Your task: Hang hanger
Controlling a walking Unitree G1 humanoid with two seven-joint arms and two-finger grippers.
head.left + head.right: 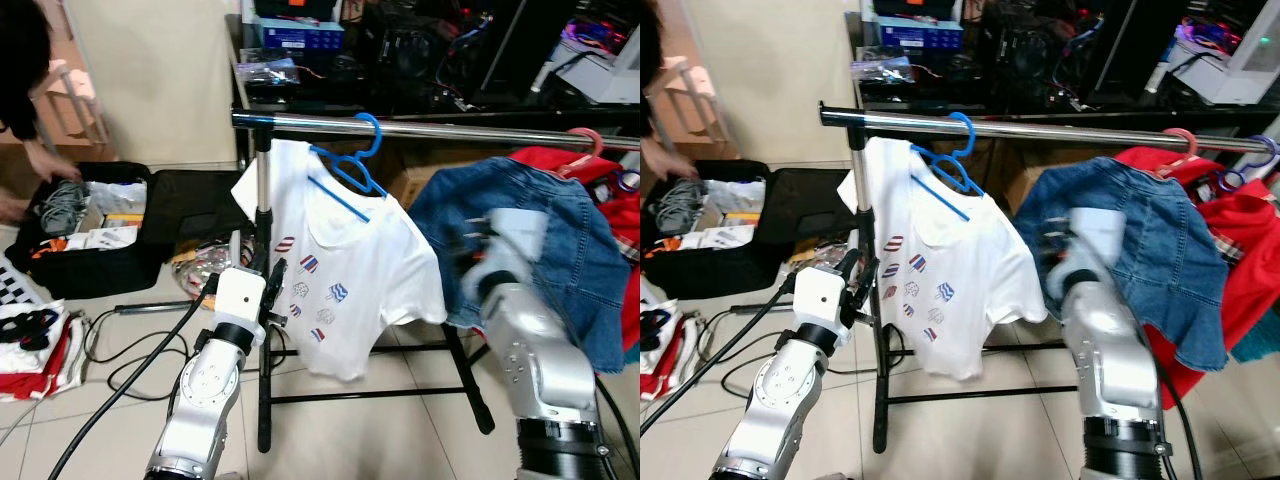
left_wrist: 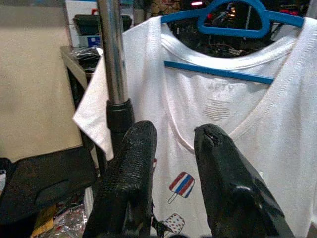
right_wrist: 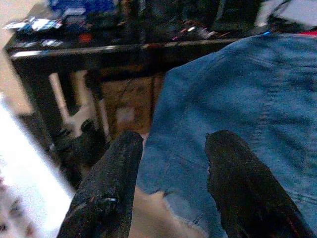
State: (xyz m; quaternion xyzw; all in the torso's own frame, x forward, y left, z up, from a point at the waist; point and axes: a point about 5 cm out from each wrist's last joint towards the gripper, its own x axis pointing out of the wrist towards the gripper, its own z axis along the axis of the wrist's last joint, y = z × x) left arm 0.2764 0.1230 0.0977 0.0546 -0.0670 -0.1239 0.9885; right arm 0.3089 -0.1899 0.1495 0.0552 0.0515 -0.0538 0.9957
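The blue hanger point(image 1: 350, 165) is hooked over the silver rail point(image 1: 450, 130), and a white T-shirt point(image 1: 340, 260) is carried on it. The left gripper point(image 2: 173, 144) is held before the shirt beside the rack's upright pole point(image 1: 262, 200), fingers spread, empty. The right gripper point(image 3: 173, 148) is spread too, pointed at the denim jacket point(image 1: 530, 240)

A: How many hangers were on the rail point(image 1: 470, 130)?
B: Three showed clearly: a blue hanger point(image 1: 352, 160), a pink hanger point(image 1: 583, 150) and a purple hanger.
A: And the garments?
B: Three: one white T-shirt point(image 1: 345, 260), one denim jacket point(image 1: 530, 240), one red garment point(image 1: 1240, 260).
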